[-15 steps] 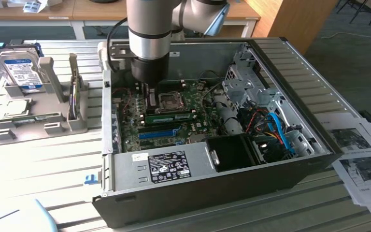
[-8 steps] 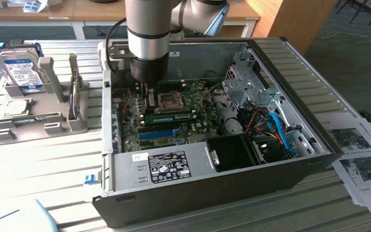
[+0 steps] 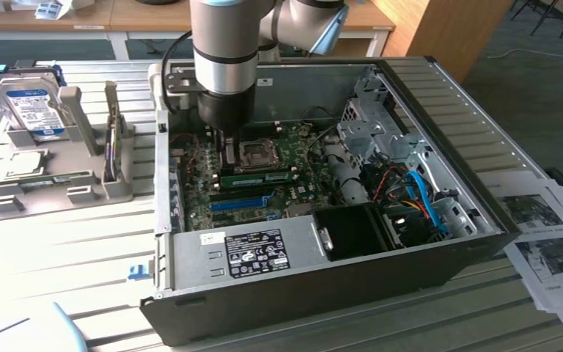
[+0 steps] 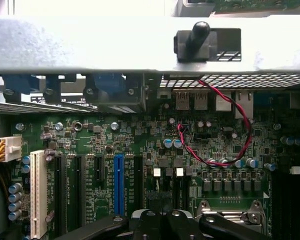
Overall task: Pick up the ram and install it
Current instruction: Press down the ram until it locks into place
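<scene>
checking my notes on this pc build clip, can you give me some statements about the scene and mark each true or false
1. The arm reaches down into the open computer case, with the fingers low over the motherboard. True.
2. A ram stick lies seated on the motherboard just beside the processor socket. True.
3. The hard drive sits inside the case. False: it stands upright in a grey holder on the table, at the exterior view's left of the case.
4. The long blue slot lies among black slots on the board. True.
5. The twisted cable looping over the board is blue and white. False: it is red and black.
</scene>
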`<action>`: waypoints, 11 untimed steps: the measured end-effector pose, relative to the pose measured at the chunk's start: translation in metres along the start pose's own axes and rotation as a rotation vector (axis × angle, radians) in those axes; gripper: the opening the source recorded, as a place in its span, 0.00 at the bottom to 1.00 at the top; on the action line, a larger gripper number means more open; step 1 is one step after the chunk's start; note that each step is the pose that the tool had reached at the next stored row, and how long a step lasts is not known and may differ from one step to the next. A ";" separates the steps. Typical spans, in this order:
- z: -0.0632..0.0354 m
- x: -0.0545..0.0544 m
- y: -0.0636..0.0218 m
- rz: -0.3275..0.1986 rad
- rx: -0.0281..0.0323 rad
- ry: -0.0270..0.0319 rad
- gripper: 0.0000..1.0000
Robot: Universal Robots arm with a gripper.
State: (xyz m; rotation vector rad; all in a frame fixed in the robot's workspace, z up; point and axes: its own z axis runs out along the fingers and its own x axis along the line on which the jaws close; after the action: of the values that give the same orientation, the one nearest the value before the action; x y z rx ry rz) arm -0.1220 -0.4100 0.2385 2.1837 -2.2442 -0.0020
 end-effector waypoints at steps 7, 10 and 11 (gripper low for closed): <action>0.0012 0.000 0.0000 0.000 0.0001 -0.0001 0.09; 0.0023 0.000 0.0000 0.000 -0.0001 0.0001 0.09; 0.0028 0.000 0.0000 0.000 0.0000 0.0000 0.09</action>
State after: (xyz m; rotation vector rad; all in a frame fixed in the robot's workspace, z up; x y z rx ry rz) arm -0.1220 -0.4101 0.2358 2.1837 -2.2441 -0.0021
